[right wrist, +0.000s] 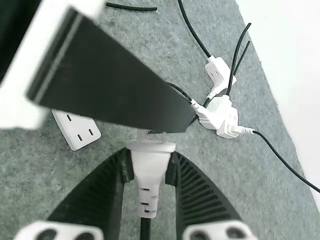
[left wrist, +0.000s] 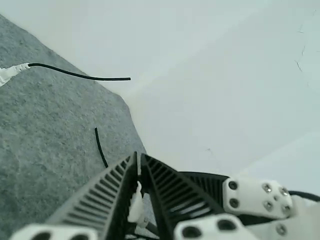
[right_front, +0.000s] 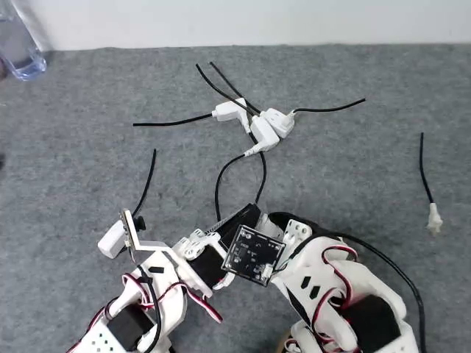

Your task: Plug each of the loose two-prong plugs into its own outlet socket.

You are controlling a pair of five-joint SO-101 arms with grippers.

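Note:
My right gripper [right wrist: 149, 165] is shut on a white two-prong plug [right wrist: 149, 167], whose black cable runs back between the fingers. A black-and-white part of the other arm [right wrist: 115, 90] crosses just in front of the plug's prong end. A white outlet socket [right wrist: 75, 131] lies on the carpet beside it, and is also at the lower left [right_front: 112, 240]. My left gripper [left wrist: 137, 165] is shut; a white sliver shows in the slit and I cannot tell what it is. Another loose plug [right_front: 434, 218] lies far right.
A white adapter [right_front: 278, 121] with plugs and black cables sits at the upper middle, also seen from the right wrist [right wrist: 222, 117]. Grey carpet [right_front: 66, 169] covers the table. A clear bottle [right_front: 18, 51] stands at the far left corner.

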